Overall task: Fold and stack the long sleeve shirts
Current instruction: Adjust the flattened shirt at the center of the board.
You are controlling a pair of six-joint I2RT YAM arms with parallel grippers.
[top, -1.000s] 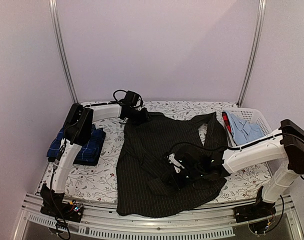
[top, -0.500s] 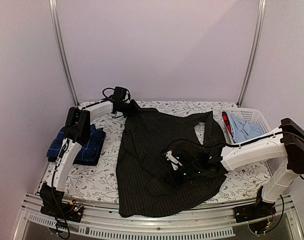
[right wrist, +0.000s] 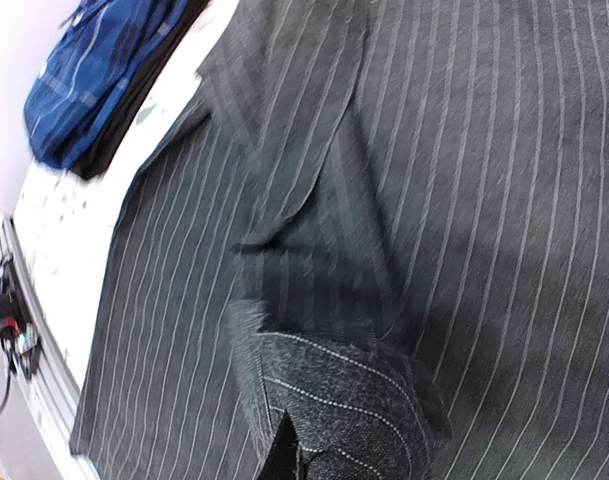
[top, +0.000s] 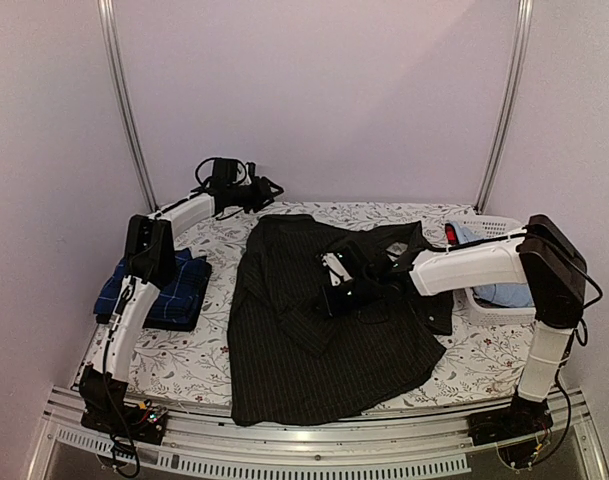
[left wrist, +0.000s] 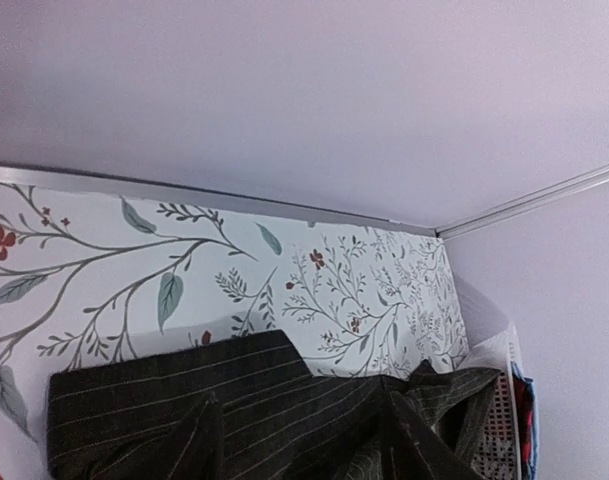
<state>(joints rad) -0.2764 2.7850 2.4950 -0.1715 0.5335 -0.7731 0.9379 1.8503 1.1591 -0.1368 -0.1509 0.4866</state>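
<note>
Black shirt [top: 284,350], centre frame, lying top-to-bottom; my right gripper [top: 329,292] pinches its fold; left gripper [top: 259,187], upper left, clear of it: part open.

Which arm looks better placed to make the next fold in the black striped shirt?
The right. Its gripper is closed on a bunched fold of the black pinstriped shirt, over the middle of the garment. The left gripper is raised near the back edge of the table, off the cloth.

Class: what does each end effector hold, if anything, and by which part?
The right end effector pinches a bunched fold of the black pinstriped shirt, near its middle. The left end effector, raised at the back, holds nothing.
</note>
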